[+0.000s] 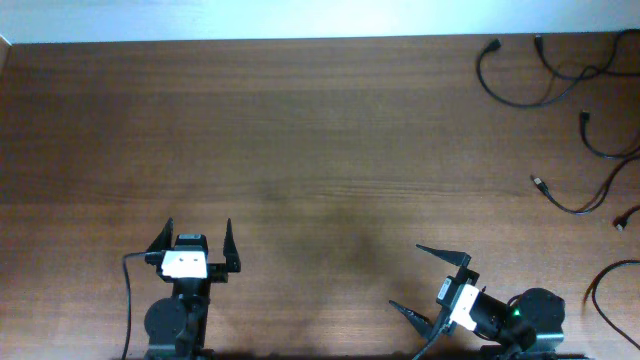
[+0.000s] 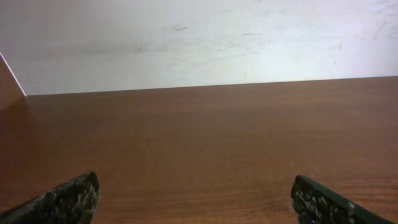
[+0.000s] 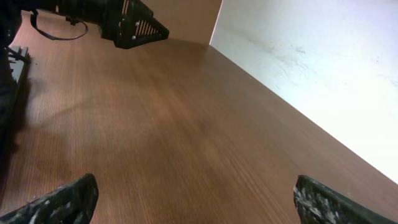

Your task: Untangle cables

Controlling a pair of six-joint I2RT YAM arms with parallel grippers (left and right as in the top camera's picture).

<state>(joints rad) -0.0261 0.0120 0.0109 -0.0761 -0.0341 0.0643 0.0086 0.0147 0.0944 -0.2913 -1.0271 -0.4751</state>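
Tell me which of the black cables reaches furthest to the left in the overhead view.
The U-shaped cable at the group's far-left end. Its curve reaches further left than the other cables, which all lie nearer the right edge.

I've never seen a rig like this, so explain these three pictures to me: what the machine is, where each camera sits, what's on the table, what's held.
These are two robot arms at a wooden table. The overhead view looks straight down: the left arm and the right arm sit at the picture's bottom, each ending in two-finger jaws. The other two pictures come from wrist cameras, so the dark tips in their bottom corners are each arm's own jaws. Both pairs stand open and hold nothing. Several thin black cables lie as separate strands at the far right, away from both arms.
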